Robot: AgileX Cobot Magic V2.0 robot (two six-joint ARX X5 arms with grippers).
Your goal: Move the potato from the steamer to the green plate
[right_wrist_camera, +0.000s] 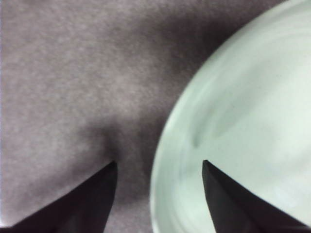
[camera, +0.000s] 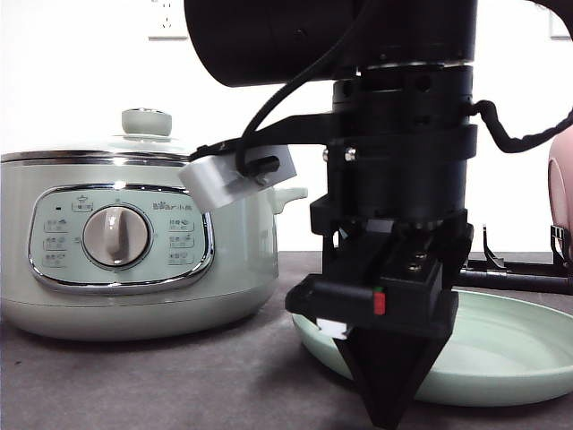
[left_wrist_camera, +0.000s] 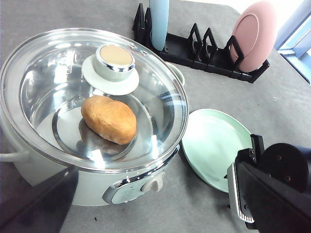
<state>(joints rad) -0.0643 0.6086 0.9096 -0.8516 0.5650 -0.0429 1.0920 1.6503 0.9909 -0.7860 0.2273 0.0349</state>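
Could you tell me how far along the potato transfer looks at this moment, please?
Nothing is done yet: the potato lies inside the steamer under its glass lid. The right pincer is open over the green plate rim, holding nothing. Lid removal, pickup and placing remain.

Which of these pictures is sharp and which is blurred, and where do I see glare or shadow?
Left wrist view: sharp, with bright glare on the glass lid over the potato. Right wrist view: soft focus, a dark shadow on the table beside the green plate. Front view: white, overexposed background behind the steamer.
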